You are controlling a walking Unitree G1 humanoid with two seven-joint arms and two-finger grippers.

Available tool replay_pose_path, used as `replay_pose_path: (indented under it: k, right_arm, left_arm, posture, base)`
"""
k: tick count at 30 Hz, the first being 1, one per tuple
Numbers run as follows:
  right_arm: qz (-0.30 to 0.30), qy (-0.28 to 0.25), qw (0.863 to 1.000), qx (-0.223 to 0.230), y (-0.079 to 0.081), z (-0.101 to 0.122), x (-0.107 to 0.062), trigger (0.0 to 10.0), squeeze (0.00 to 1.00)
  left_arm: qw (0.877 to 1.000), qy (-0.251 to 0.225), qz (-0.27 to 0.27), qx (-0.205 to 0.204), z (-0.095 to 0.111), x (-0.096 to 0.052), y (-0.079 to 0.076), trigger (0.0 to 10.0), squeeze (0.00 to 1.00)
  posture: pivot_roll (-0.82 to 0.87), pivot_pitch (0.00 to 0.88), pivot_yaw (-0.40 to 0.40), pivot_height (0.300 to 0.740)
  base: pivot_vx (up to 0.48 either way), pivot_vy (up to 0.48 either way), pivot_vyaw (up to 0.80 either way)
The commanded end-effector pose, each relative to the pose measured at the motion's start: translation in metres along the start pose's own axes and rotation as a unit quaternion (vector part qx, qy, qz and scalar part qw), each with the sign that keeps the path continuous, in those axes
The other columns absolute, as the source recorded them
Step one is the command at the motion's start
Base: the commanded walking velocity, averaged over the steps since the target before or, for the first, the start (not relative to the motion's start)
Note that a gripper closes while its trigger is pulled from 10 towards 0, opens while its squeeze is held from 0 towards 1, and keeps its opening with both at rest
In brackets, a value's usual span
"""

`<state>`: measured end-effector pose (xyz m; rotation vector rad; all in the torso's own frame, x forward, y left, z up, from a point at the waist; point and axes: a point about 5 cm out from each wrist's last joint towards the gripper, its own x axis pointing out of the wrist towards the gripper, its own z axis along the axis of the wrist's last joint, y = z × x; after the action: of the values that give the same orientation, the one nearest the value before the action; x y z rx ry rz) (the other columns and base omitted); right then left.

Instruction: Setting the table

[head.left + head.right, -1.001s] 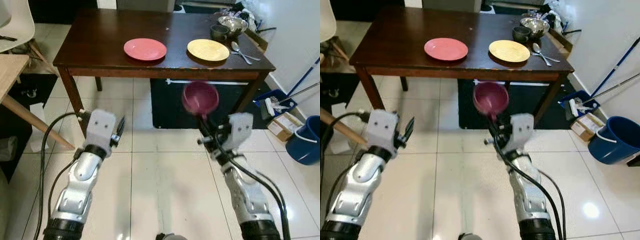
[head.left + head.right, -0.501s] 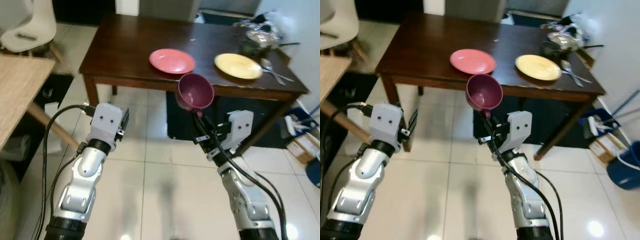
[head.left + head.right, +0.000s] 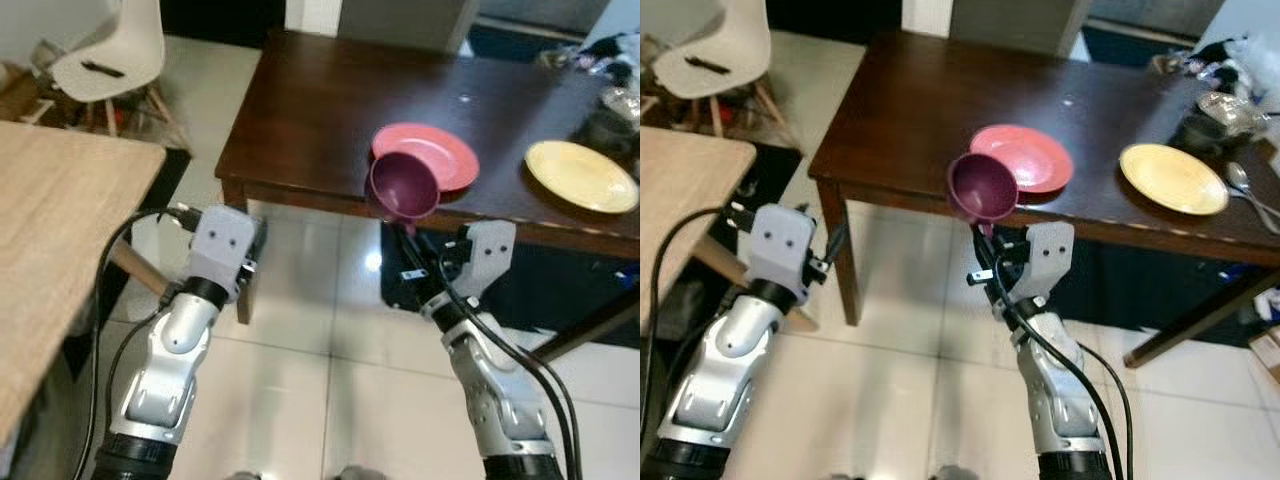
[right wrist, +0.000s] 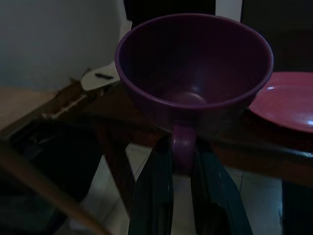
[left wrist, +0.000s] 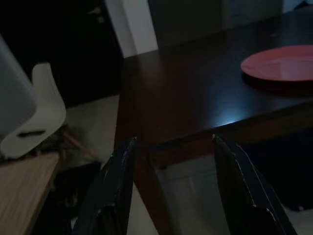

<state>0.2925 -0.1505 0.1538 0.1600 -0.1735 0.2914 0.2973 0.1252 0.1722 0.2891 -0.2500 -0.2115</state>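
1. Purple cup [image 3: 983, 187] is carried by its handle in the right gripper [image 4: 182, 152], mouth tilted up and back toward the robot; in the head views it is seen against the table's near edge, though whether it is over the tabletop cannot be told.
2. Straight ahead of the right gripper, just beyond the cup, the pink plate [image 3: 1022, 157] is seen lying flat on the table; the yellow plate [image 3: 1173, 178] lies farther off to that gripper's right, well apart from the cup.
3. The coming move is judged to turn on this relation: a bare patch of tabletop beside the pink plate lies forward of the cup, so the right arm is the nearer one, and the cup would have to be levelled before being set down.
4. The right gripper's fingers are closed tight on the cup's handle, one on each side.
5. The left gripper [image 5: 171, 188] is held spread wide with nothing between its fingers, aimed at the table's near left corner and touching nothing.
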Motion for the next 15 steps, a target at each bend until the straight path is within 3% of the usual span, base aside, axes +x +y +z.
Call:
replay_pose_path:
  k: [1,15]
  right_arm:
    - [-0.01,0.003,1.0,-0.001,-0.005,0.0,-0.004,10.0,0.0]
    - [-0.012,0.007,1.0,-0.003,-0.006,-0.001,-0.004,10.0,0.0]
  left_arm:
    - [1.0,0.009,-0.02,0.002,-0.002,0.0,-0.008,10.0,0.0]
    - [0.996,0.031,-0.078,-0.042,-0.006,-0.008,-0.019,10.0,0.0]
  posture:
    - [-0.11,0.019,0.021,0.74]
    - [-0.11,0.02,0.02,0.74]
  base:
    - [0.0,0.0,0.0]
    - [0.0,0.0,0.0]
